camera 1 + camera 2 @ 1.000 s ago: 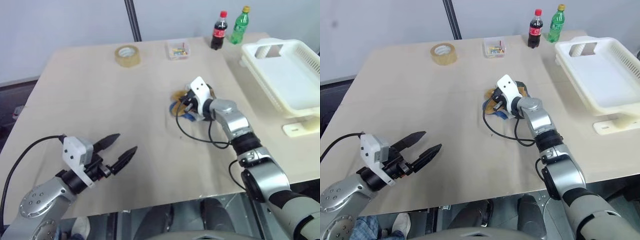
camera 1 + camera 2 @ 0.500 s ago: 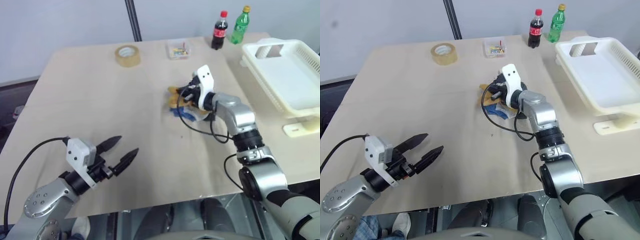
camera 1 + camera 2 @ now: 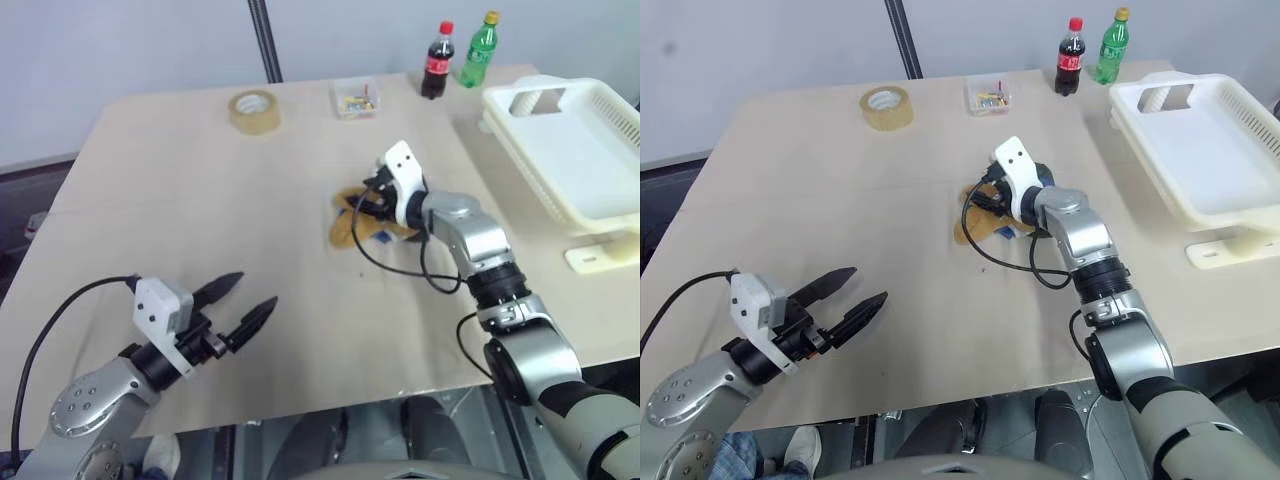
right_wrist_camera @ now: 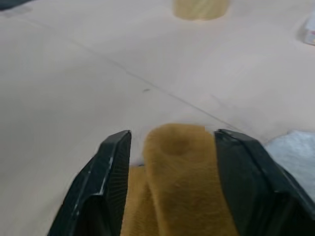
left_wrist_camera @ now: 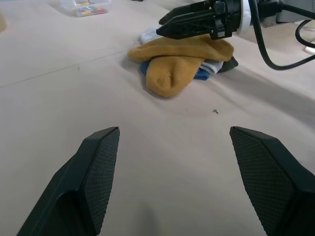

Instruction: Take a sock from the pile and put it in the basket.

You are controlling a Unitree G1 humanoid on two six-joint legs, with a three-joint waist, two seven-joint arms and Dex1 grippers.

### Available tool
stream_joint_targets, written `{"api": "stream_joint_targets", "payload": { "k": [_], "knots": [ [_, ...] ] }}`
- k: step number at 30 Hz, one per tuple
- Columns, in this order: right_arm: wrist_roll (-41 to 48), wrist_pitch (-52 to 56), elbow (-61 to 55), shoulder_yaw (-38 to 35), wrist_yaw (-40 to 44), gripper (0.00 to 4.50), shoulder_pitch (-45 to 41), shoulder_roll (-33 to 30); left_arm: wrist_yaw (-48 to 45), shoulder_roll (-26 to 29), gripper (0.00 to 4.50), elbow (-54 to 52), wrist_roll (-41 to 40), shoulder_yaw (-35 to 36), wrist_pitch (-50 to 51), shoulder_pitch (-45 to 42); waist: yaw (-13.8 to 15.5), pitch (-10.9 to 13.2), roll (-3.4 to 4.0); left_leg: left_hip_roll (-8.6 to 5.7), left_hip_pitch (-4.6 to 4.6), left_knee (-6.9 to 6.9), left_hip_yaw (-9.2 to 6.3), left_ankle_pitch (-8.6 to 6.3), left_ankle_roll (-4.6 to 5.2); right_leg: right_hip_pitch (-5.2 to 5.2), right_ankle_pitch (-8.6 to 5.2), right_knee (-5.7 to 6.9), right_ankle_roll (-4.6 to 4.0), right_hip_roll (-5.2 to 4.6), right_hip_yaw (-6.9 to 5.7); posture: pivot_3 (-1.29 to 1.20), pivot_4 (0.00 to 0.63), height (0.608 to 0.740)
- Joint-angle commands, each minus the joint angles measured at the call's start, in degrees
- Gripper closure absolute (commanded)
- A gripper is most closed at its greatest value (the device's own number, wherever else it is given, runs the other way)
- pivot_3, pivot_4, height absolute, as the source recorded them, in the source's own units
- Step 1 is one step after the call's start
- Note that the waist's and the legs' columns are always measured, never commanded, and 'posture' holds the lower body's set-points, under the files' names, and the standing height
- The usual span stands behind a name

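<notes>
— Sock?
— Lay atop the pile on the worktop, well apart from the basket.
— Grip?
— Left fingers spread wide, empty; right fingers parted just over it.
— Labels?
— Cola bottle: too small to read.

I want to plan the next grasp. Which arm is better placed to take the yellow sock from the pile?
The right. The right gripper is already at the pile, with the mustard sock between its open fingers. The left gripper hangs open near the table's front edge, far from the socks.
</notes>
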Motion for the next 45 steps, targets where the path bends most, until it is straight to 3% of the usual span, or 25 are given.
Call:
{"api": "stream_joint_targets", "payload": {
  "k": [1, 6, 10, 13, 14, 23, 28, 36, 43, 45],
  "knots": [
    [-1.2, -2.5, 0.4, 1.3, 0.5, 1.64, -1.4, 0.1, -0.3, -0.1, 0.69, -0.3, 0.4, 0.2, -1.4, 0.2, 0.0, 0.0, 0.00, 0.00, 0.00, 0.00, 0.00, 0.00, 0.00, 0.00, 0.00, 0.00, 0.00, 0.00, 0.00, 0.00, 0.150, 0.740],
    [-3.1, -3.5, 3.8, 2.3, 0.1, 1.64, -2.2, 0.1, -0.4, -0.2, 0.69, -0.1, 0.7, 0.2, -1.6, 0.1, 0.0, 0.0, 0.00, 0.01, 0.00, 0.00, 0.02, 0.00, 0.00, 0.00, 0.00, 0.00, -0.01, 0.02, 0.01, 0.00, 0.150, 0.740],
    [-3.7, -3.4, 5.3, 1.9, -0.3, 2.85, -2.6, 0.1, -0.4, -0.5, 0.69, 0.0, 0.9, 0.2, -1.9, 0.4, 0.0, 0.0, 0.00, 0.03, 0.00, -0.02, 0.03, 0.00, 0.00, -0.01, 0.01, -0.01, -0.01, 0.04, 0.02, 0.00, 0.150, 0.740],
    [-3.7, -3.8, 5.3, 1.6, -0.2, 4.37, -2.6, 0.2, -0.5, -0.7, 0.69, 0.1, 0.9, 0.3, -2.1, 0.6, 0.0, 0.0, 0.00, 0.06, 0.01, -0.03, 0.04, 0.00, -0.01, -0.01, 0.01, -0.01, -0.01, 0.05, 0.02, 0.00, 0.150, 0.740],
    [-3.3, -3.7, 4.7, 1.3, -0.1, 4.45, -2.6, 0.3, -0.6, -0.7, 0.69, 0.1, 1.0, 0.3, -2.2, 0.6, 0.0, 0.0, 0.00, 0.06, 0.01, -0.03, 0.04, 0.00, -0.01, -0.01, 0.01, -0.01, -0.02, 0.05, 0.02, 0.00, 0.150, 0.740],
    [-0.4, -1.9, -0.5, 0.4, 2.8, 4.45, -1.7, 0.6, -0.7, -0.9, 0.69, 0.2, 1.2, 0.2, -2.4, 0.9, 0.0, 0.0, 0.00, 0.11, 0.00, -0.04, 0.07, -0.01, -0.01, -0.03, 0.02, -0.02, -0.04, 0.10, 0.04, 0.00, 0.150, 0.740],
    [2.4, 1.7, -11.0, 3.4, 11.5, 4.45, 2.9, -3.6, -0.7, -1.2, 0.69, -0.4, 1.2, 0.6, -2.4, 1.9, 0.1, 0.0, 0.00, 0.13, -0.01, -0.07, 0.07, -0.02, -0.02, -0.03, 0.03, -0.09, -0.04, 0.11, 0.04, 0.00, 0.150, 0.740],
    [6.1, 9.8, -30.5, 8.7, 17.7, 4.45, 14.0, -10.9, -0.9, -1.1, 0.69, -0.7, 0.9, 1.1, -2.4, 2.7, 0.3, 0.0, 0.00, 0.19, 0.00, -0.11, 0.11, -0.03, -0.03, -0.03, 0.03, -0.13, -0.04, 0.11, 0.05, 0.00, 0.150, 0.740],
    [5.7, -2.8, -29.4, 14.5, 21.2, 4.45, 20.0, -8.6, -1.3, -0.5, 0.69, -0.6, 0.5, 0.8, -1.8, 2.4, 0.5, 0.0, -0.02, 0.23, 0.03, -0.12, 0.14, -0.04, -0.04, -0.02, 0.06, -0.14, -0.07, 0.17, 0.06, 0.00, 0.150, 0.740],
    [5.3, -6.7, -27.5, 15.2, 23.2, 3.79, 19.0, -8.1, -1.4, -0.2, 0.69, -0.4, 0.3, 0.9, -1.5, 2.1, 0.4, 0.0, -0.02, 0.23, 0.04, -0.12, 0.16, -0.04, -0.05, -0.02, 0.06, -0.14, -0.07, 0.18, 0.08, 0.00, 0.150, 0.740]
  ]
}}
